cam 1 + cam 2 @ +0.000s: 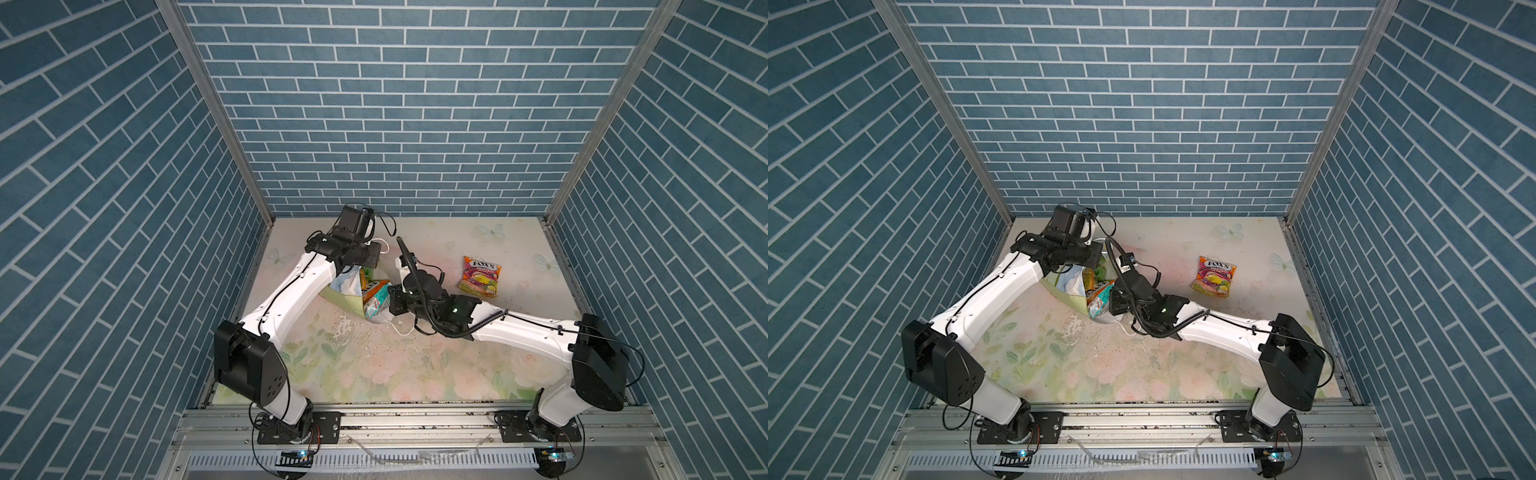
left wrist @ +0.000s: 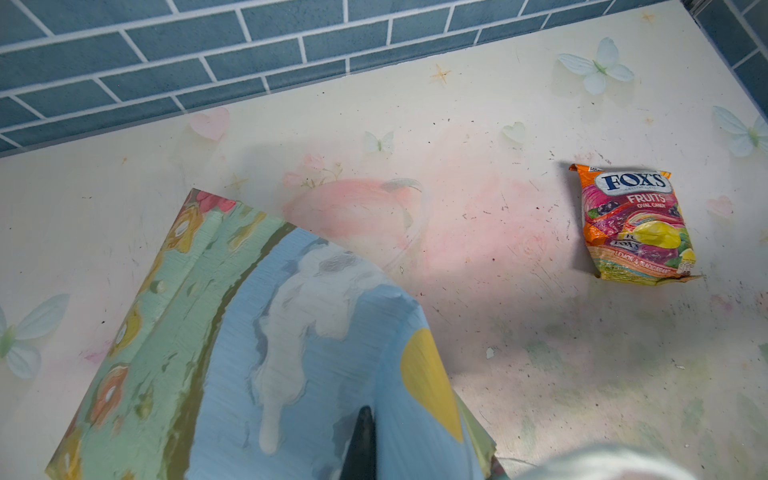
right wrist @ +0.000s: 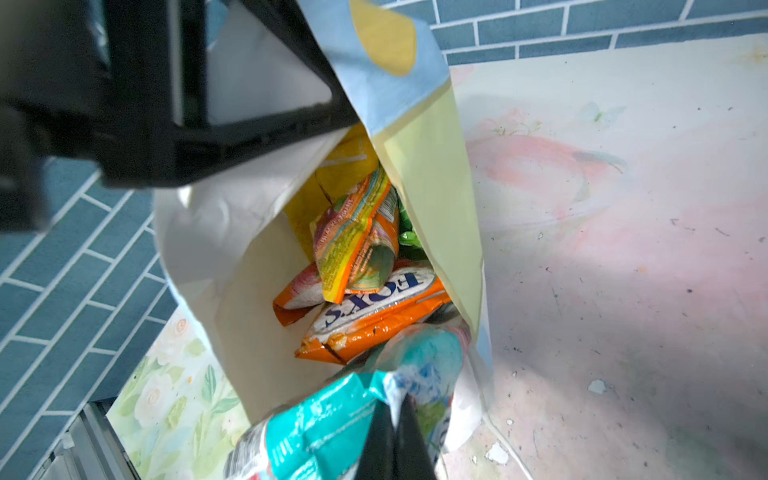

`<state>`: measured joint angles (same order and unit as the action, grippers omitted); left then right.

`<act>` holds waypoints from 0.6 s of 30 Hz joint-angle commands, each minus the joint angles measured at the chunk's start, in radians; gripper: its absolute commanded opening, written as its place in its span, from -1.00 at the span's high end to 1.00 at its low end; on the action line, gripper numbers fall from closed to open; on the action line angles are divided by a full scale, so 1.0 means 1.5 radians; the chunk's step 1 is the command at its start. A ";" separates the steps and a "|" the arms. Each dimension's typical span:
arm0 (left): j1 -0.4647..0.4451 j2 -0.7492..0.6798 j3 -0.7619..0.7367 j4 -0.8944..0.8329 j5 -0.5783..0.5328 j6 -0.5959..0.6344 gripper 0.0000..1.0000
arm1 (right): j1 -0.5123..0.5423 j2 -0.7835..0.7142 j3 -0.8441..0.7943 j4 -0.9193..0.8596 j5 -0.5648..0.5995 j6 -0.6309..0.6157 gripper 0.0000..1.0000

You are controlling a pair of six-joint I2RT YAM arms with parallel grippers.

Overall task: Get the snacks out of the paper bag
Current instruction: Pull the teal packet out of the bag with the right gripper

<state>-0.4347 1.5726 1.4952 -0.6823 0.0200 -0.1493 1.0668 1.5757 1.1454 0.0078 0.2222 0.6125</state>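
The fruit-print packet (image 2: 636, 224) lying on the table (image 2: 457, 124) bears the brand "FOX'S" in dark blue letters on a white oval. Beneath it stand "FRUITS" and "OVAL CANDY" in white. A smaller "FOX'S" sits lower on its front, and a strip along the lower edge reads "LEMON & BLACKCURRANT", the last letters creased. In both top views this packet (image 1: 480, 276) (image 1: 1214, 276) shows "FOX'S" and "FRUITS". Inside the paper bag (image 3: 428, 187), an orange packet (image 3: 374, 316) shows "FOX'S" in dark blue on white, upside down in the right wrist view. The fine print on the teal packet (image 3: 332, 424) is too blurred to read.
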 commanded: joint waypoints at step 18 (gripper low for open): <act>-0.001 -0.030 0.024 0.001 -0.014 0.010 1.00 | 0.001 -0.222 0.013 -0.131 0.142 -0.075 1.00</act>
<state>-0.4343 1.5669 1.4975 -0.6876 0.0151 -0.1410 1.0668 1.3018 1.1477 -0.1829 0.3645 0.5308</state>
